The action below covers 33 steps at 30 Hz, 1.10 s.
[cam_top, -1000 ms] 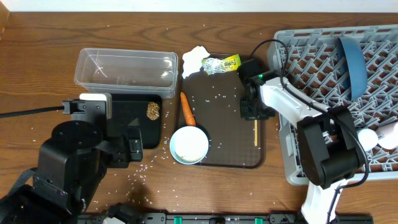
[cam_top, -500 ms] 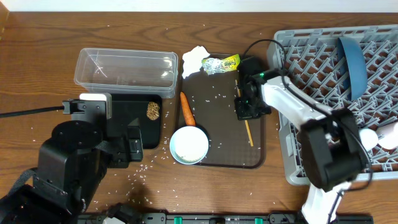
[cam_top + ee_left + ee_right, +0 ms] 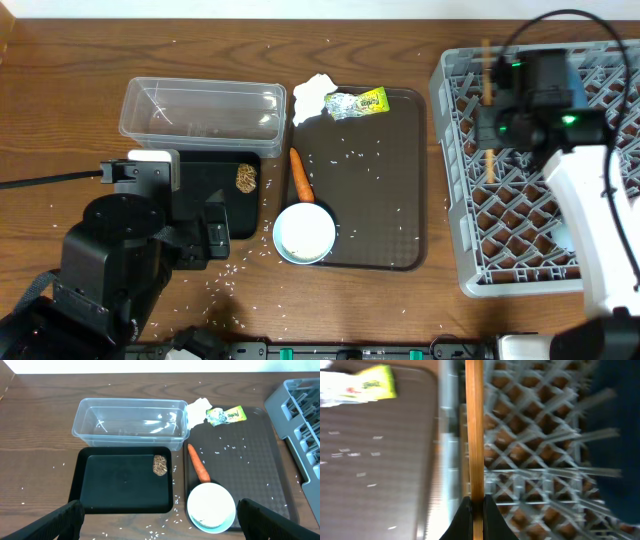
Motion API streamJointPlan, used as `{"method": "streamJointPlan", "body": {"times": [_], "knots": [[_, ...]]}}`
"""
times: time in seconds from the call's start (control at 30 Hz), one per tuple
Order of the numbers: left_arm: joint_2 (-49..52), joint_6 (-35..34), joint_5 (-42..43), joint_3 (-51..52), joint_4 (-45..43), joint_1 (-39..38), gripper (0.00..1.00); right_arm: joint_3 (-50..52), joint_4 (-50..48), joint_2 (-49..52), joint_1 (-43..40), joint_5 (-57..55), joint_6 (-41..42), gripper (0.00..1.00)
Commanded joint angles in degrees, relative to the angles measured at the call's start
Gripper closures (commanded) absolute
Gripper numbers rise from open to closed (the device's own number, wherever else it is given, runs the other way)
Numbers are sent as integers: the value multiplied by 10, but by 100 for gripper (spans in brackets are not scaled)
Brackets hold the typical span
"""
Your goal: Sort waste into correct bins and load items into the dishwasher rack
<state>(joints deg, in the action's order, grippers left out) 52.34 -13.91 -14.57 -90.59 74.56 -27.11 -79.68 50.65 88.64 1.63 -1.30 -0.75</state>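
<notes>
Surface: a brown wood-grain table (image 3: 60, 100), with a pale strip beyond its far edge; white rice grains (image 3: 226, 272) are strewn over the wood near the left arm and over the brown serving tray (image 3: 400, 200), too many to count. Edges and room: the grey dishwasher rack (image 3: 520, 230) fills the right end and runs out of the overhead view at the right; only a narrow strip of wood parts it from the serving tray; bare wood lies left of the clear tub (image 3: 125, 115) and along the far edge; the centre and right of the serving tray hold grains only. Count: one clear tub, nothing certain inside; one black tray (image 3: 120, 480) just in front of it, holding one brown food lump (image 3: 160, 465) at its far right; one carrot (image 3: 301, 175) on the serving tray's left side; one white bowl (image 3: 304, 233) at its near left corner, just beside the carrot's tip; one crumpled tissue (image 3: 311, 97) and one yellow-green wrapper (image 3: 358, 102) at its far left corner, touching each other. The left gripper (image 3: 160, 510) hangs above the black tray's near edge, jaws spread wide, holding nothing. The right gripper (image 3: 477, 510) is above the rack's far left part, jaws pinched on the chopsticks (image 3: 474, 435), which read as one wooden strip; two sticks cannot be told apart.
</notes>
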Motion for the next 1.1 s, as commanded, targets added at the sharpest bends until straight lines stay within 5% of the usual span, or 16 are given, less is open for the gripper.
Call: {"method": "streamJointPlan", "body": {"times": [0.0, 0.23, 0.27, 0.33, 0.43, 0.97, 1.03, 1.07], "knots": [[0, -3, -7, -4, 0, 2, 2, 13, -4, 40, -17, 33, -57, 99], [0, -3, -7, -4, 0, 2, 2, 13, -4, 114, 2, 61, -57, 99], [0, -3, -7, -4, 0, 2, 2, 13, -6, 114, 8, 60, -57, 94], [0, -3, -7, -4, 0, 2, 2, 11, -10, 108, 17, 58, -51, 65], [0, -3, -7, -4, 0, 2, 2, 6, -12, 87, 26, 58, -18, 50], [1, -14, 51, -4, -67, 2, 2, 4, -19, -79, 58, 120, 110, 38], [4, -13, 50, -2, -84, 2, 2, 4, -16, -103, 40, 120, 138, 23], [10, -11, 49, 1, -96, 2, 2, 4, -14, -117, 28, 120, 153, 1]]}}
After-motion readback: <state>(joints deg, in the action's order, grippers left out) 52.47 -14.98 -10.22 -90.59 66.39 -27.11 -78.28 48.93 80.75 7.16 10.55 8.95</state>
